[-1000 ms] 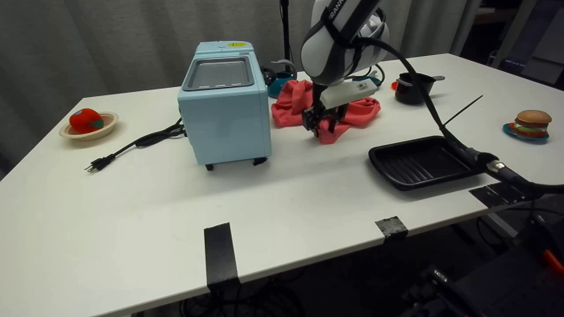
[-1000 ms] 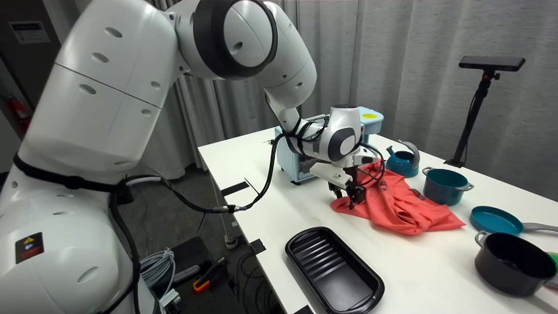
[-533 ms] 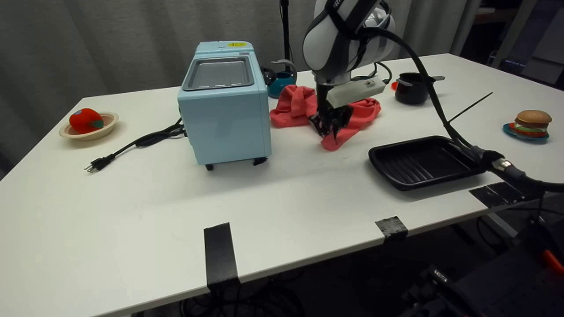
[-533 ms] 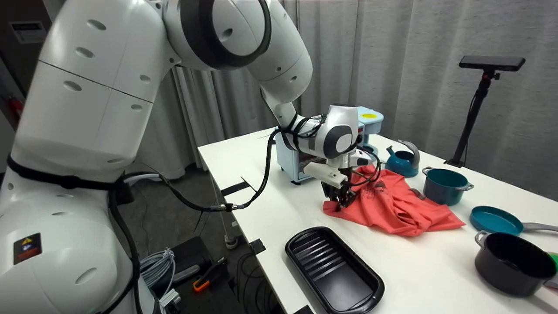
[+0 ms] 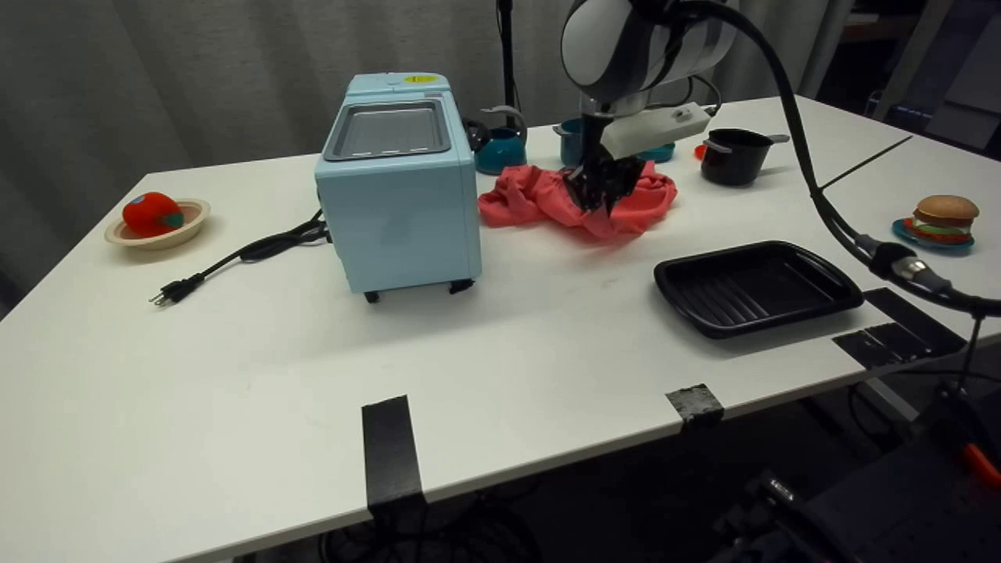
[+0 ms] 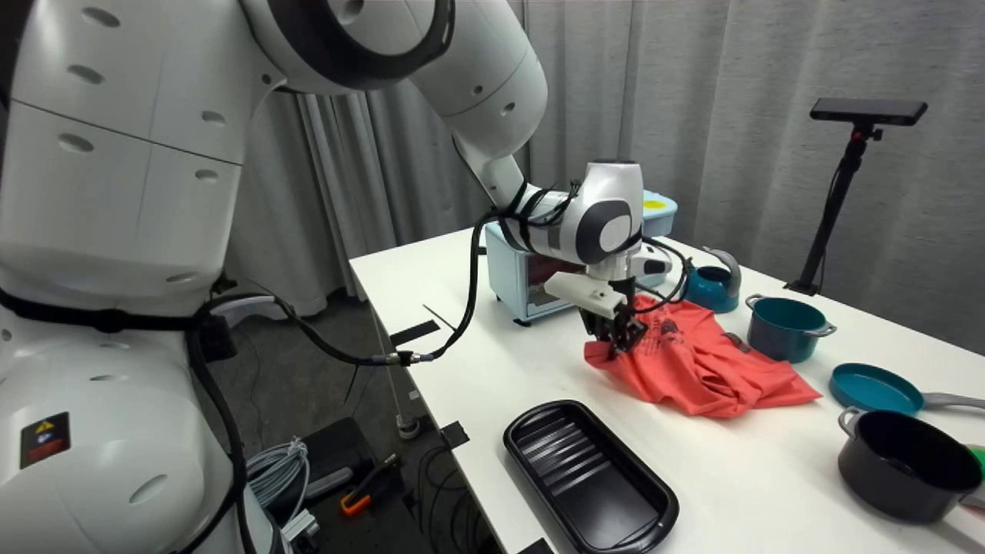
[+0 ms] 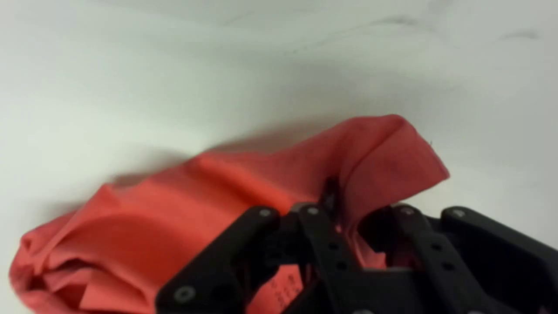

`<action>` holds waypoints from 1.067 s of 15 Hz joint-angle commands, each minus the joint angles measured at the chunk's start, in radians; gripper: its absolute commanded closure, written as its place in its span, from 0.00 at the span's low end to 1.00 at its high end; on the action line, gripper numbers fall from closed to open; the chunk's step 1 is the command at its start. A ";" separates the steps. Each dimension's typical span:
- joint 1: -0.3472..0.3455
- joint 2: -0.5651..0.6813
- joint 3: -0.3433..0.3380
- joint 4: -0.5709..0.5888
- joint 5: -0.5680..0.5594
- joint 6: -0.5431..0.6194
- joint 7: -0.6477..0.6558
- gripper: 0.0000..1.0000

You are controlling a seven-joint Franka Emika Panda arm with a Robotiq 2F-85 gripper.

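While a fold of the red T-shirt [image 6: 708, 365] is pinched between the nearly closed fingers [image 7: 324, 244], the rest of it is spread crumpled beneath and beside them on the white tabletop [image 5: 250, 422]. In the wrist view, a short flap [image 7: 392, 170] is seen jutting past the fingers. In an exterior view, a light-blue toaster oven [image 5: 399, 223] is seen left of the fingers, and a black ridged baking pan [image 5: 755, 289] to their lower right, well apart. Right of the fingers in an exterior view, a teal kettle [image 6: 704, 296], a teal pot [image 6: 777, 338] and a teal frying pan [image 6: 873, 388] are shown, with a black pot [image 6: 885, 477] farther off.
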State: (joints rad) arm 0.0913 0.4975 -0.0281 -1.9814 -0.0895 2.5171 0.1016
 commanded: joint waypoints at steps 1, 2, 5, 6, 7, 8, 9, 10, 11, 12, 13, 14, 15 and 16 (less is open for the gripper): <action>0.007 -0.051 -0.029 0.025 -0.038 0.045 0.029 0.97; 0.010 -0.051 -0.039 0.045 -0.047 0.056 0.044 0.97; 0.030 -0.025 -0.090 0.119 -0.108 0.097 0.127 0.97; 0.040 -0.011 -0.113 0.147 -0.136 0.108 0.166 0.97; 0.052 0.006 -0.140 0.176 -0.166 0.119 0.212 0.97; 0.065 0.019 -0.167 0.199 -0.199 0.130 0.258 0.97; 0.082 0.038 -0.203 0.227 -0.237 0.140 0.314 0.97; 0.097 0.057 -0.234 0.259 -0.267 0.145 0.361 0.97; 0.112 0.083 -0.269 0.297 -0.298 0.143 0.410 0.97; 0.127 0.104 -0.300 0.326 -0.322 0.140 0.455 0.97; 0.146 0.131 -0.335 0.357 -0.351 0.137 0.506 0.97; 0.163 0.156 -0.367 0.393 -0.376 0.127 0.549 0.97; 0.176 0.181 -0.394 0.422 -0.396 0.116 0.591 0.97; 0.185 0.200 -0.413 0.445 -0.409 0.100 0.626 0.79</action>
State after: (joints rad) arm 0.2287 0.6093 -0.3610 -1.6502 -0.4416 2.6497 0.6083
